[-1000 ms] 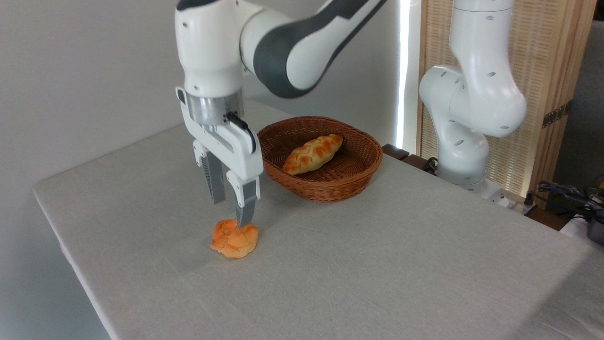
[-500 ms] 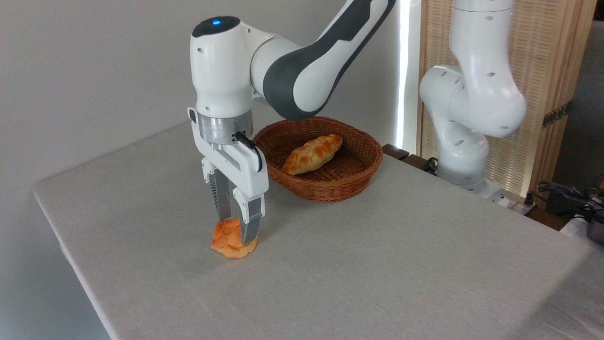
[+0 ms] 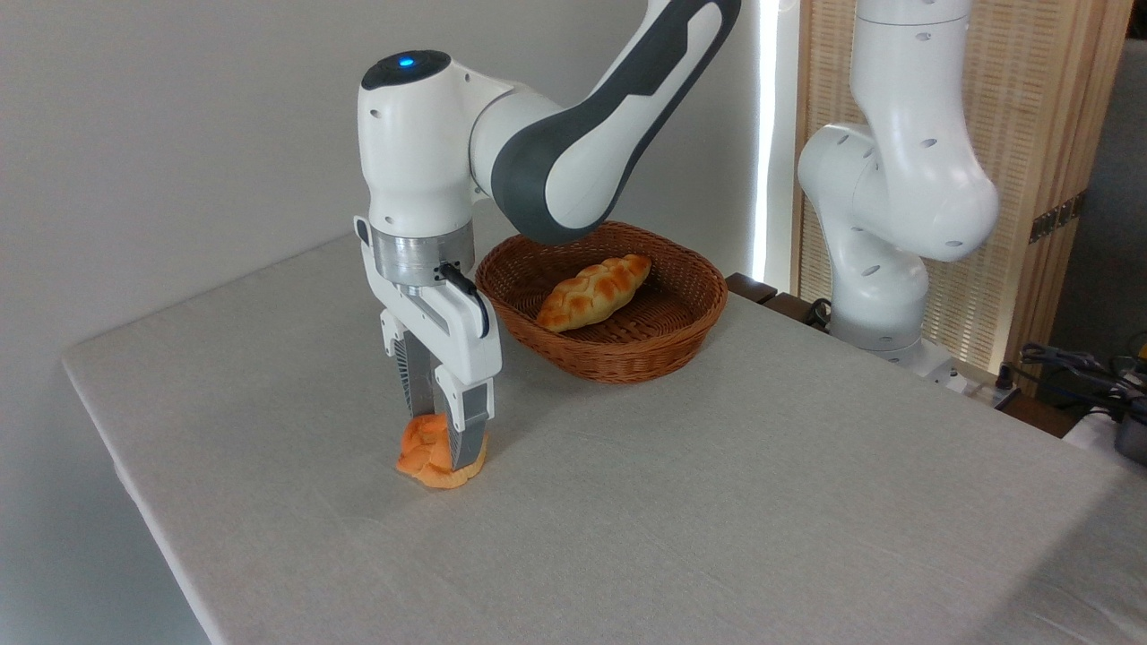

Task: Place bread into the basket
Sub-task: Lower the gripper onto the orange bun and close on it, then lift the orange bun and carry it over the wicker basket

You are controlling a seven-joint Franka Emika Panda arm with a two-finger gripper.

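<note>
Gripper state: the gripper (image 3: 445,448) is open around the orange bun (image 3: 428,451), which is seated on the table (image 3: 717,502).
Key relation: the wicker basket (image 3: 665,340) is found up and to the right of the bun, well apart.
Basket contents: the braided loaf (image 3: 594,291) is laid diagonally; bare weave is left in front.
Clearance: the raised rim must be cleared; the path between is judged unobstructed.

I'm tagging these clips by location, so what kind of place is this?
Probably a robotics lab or demo room: a robot arm bolted beside a cloth-covered table, loose cables at the right, and bread props.
</note>
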